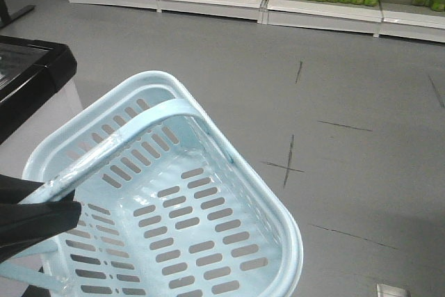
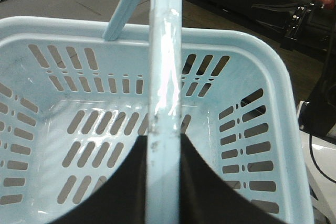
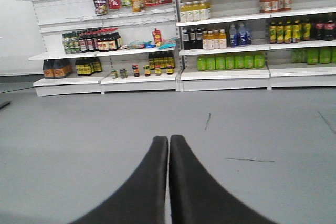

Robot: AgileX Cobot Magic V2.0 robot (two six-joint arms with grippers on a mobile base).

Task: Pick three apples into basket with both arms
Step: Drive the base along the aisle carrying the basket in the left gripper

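Left gripper (image 2: 164, 139) clenched on the pale blue basket (image 2: 262, 56) handle (image 2: 165, 72); right gripper (image 3: 168, 140) clenched empty, aimed over floor (image 3: 262, 129) toward store shelves (image 3: 231, 74).

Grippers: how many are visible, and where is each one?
2. The left gripper is shut on the handle of the basket; the right gripper is shut and empty, above the floor.

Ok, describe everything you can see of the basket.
The basket is pale blue glossy plastic, rectangular with rounded corners, with slots through its walls and bottom. It is empty. Its handle is swung up, and the left gripper is shut on it. It hangs tilted over the grey floor.
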